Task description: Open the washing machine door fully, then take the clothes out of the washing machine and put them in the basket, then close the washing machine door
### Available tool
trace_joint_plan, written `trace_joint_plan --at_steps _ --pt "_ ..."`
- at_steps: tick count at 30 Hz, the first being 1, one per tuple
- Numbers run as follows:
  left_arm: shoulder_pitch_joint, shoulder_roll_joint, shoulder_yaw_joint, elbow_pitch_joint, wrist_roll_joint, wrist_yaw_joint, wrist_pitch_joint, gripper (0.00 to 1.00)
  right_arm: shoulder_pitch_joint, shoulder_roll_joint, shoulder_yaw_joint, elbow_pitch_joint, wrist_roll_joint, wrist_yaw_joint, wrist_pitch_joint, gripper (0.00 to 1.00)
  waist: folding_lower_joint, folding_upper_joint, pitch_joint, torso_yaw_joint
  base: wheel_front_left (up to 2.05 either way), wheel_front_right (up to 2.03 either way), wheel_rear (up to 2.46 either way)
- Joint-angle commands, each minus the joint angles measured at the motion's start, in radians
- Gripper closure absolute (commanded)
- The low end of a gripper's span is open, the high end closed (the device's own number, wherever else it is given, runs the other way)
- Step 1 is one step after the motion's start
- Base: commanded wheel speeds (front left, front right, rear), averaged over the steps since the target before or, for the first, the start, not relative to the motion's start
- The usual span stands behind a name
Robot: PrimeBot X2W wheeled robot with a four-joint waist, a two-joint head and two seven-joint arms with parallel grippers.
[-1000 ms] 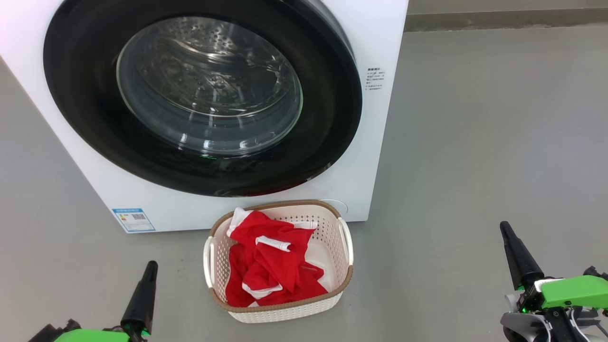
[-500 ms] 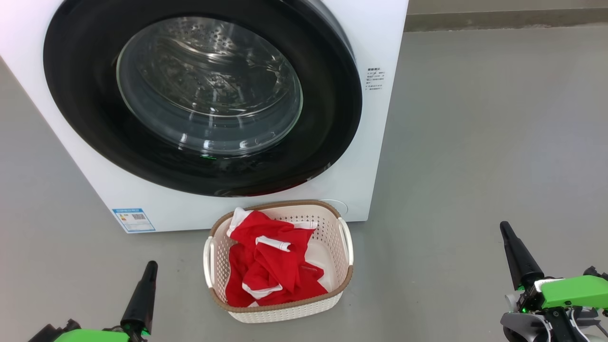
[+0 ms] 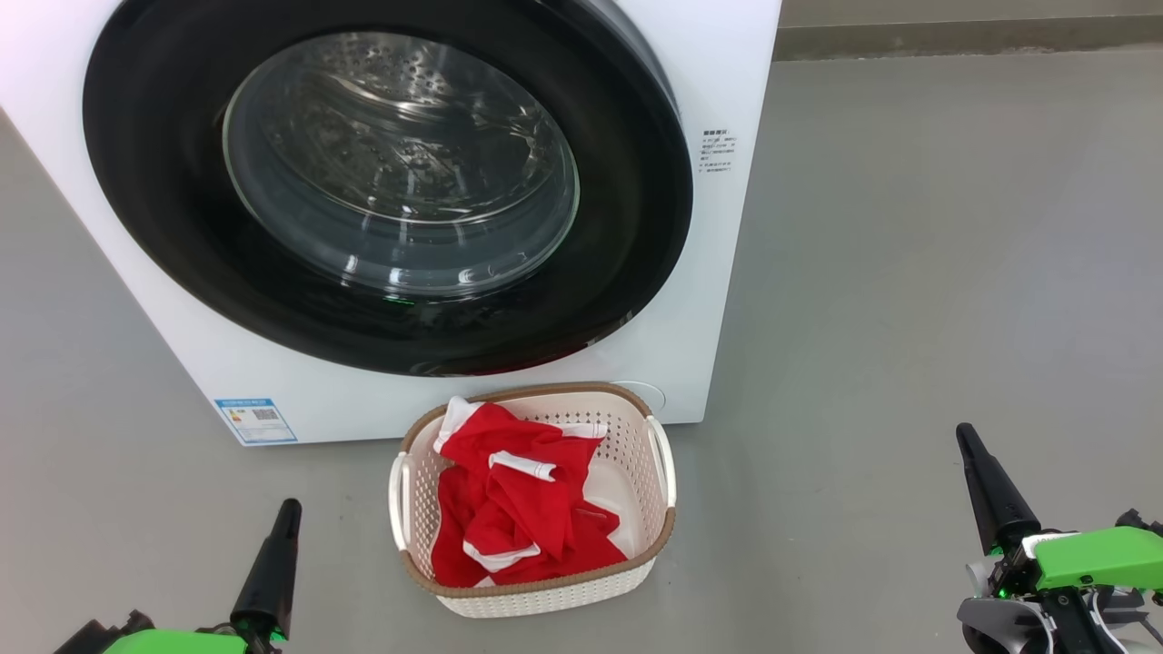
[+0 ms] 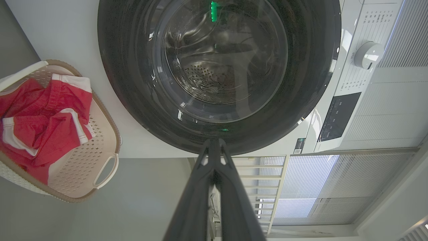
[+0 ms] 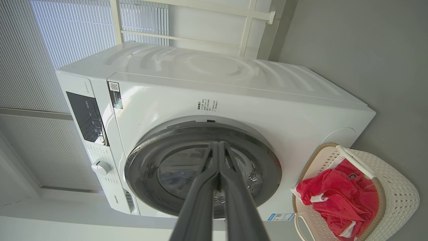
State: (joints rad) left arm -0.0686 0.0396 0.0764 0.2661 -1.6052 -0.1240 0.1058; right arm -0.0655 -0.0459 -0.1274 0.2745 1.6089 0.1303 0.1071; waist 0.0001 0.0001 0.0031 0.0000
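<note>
The door [image 3: 391,182] is shown closed against the front of the washer [image 3: 382,404]. In the right wrist view its black rim appears to lie flush with the panel, though the latch cannot be made out. The steel drum [image 3: 382,68] is seen through the glass.

The basket [image 3: 636,472] stands on the floor [image 3: 909,272], just in front of the washer and below the door. The clothes [image 3: 518,509] are heaped inside it, red with white bands.

The left gripper [image 3: 289,509] is held low at the lower left of the head view, apart from the basket. Its fingers are pressed together and nothing is gripped. The right gripper [image 3: 965,436] is held at the lower right, farther from the basket, likewise closed and empty.

A blue label [image 3: 256,420] at the lower left of the washer front is supplied by the head view. The knob [image 4: 367,55] and the dark display panel [image 4: 337,113] are added by the left wrist view, where the closed fingertips line up with the door rim. The washer's side and slatted blinds [image 5: 67,33] behind it are added by the right wrist view. A small badge [image 5: 351,175] on the clothes is also shown there, too small to be read.
</note>
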Motion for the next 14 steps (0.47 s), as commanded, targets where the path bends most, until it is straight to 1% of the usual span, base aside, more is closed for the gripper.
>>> trace_joint_plan --at_steps 1,14 --pt "-0.039 0.012 0.037 -0.021 -0.004 -0.007 0.007 1.0 -0.042 -0.005 0.014 -0.03 0.0 0.0 0.006 1.0 0.0 -0.0001 0.0 0.0 0.0 0.0 0.0" --pt "-0.039 0.011 0.037 -0.021 -0.003 -0.007 0.007 1.0 -0.042 -0.005 0.013 -0.03 0.0 0.0 0.006 1.0 0.0 -0.0001 0.0 0.0 0.0 0.0 0.0"
